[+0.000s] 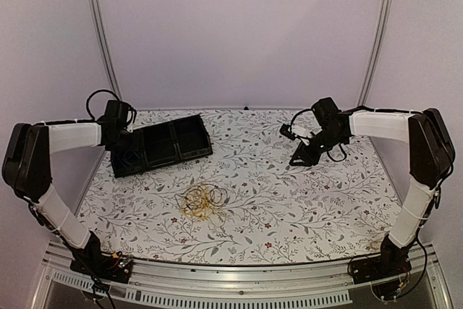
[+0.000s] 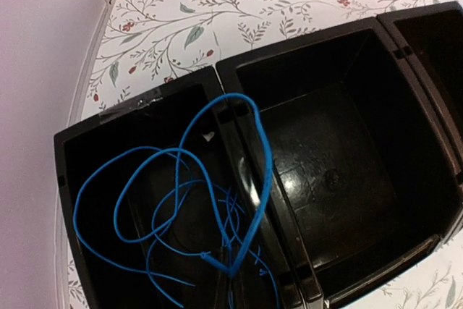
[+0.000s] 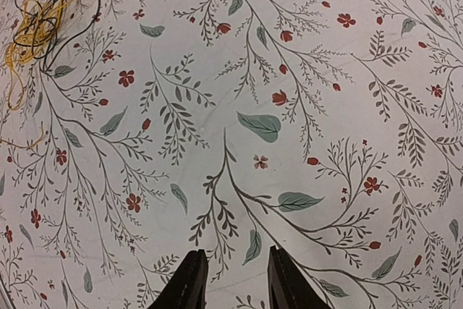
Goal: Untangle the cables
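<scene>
At lower centre the cables point(image 1: 202, 202) look limp and light; the half-open, empty right gripper point(image 3: 233, 281) should pinch one outer loop.

The tray point(image 1: 195, 155) sits on the bench point(image 1: 289, 208) at ten o'clock. A tangle of cables point(image 1: 202, 202) lies near the middle, toward six o'clock. One more cable point(image 2: 268, 164) is in the tray's left end box.
</scene>
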Controlling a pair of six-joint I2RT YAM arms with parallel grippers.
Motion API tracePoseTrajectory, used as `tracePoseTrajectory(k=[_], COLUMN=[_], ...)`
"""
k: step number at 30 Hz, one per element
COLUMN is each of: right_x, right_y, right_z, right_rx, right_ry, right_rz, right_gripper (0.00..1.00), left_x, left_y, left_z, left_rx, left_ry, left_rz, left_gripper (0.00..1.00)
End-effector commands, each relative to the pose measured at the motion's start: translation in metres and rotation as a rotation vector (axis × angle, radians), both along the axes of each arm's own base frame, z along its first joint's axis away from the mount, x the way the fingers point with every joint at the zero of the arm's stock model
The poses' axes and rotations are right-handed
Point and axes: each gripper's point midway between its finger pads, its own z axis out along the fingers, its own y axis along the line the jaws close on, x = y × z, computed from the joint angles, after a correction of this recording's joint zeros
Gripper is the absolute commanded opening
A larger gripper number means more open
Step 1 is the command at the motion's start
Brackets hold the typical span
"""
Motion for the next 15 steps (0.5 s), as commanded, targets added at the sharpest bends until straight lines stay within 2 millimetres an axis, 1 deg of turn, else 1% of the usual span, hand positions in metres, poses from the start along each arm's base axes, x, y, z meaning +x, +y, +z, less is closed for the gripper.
tracePoseTrajectory(k=[1,4,9,12,15], right_x=[0.003,0.003,0.002,0.002,0.002], right_y=[0.002,0.001,0.001,0.001,0.002], right_z=[0.006,0.005,0.004,0.002,0.000], right_rx=[0.012,0.008,0.007,0.005,0.005], right_ry=[-0.006,-0.002,0.002,0.008,0.016], right_rz=[0.010,0.009,0.009,0.011,0.013], right_gripper=[0.33,0.33,0.33,0.33,0.33], left_x=[-0.009,-0.015,-0.018,-0.011,0.001], left_y=[0.003,0.011,0.028,0.029,0.024], left_z=[-0.019,-0.028,-0.026,-0.030,-0.035], left_rx=[-0.057,-0.053,-0.026,-0.044,-0.078], left_ry=[0.096,0.146,0.136,0.132,0.140], left_rz=[0.050,0.100,0.173,0.157,0.115], left_gripper=[0.00,0.00,0.00,0.00,0.00])
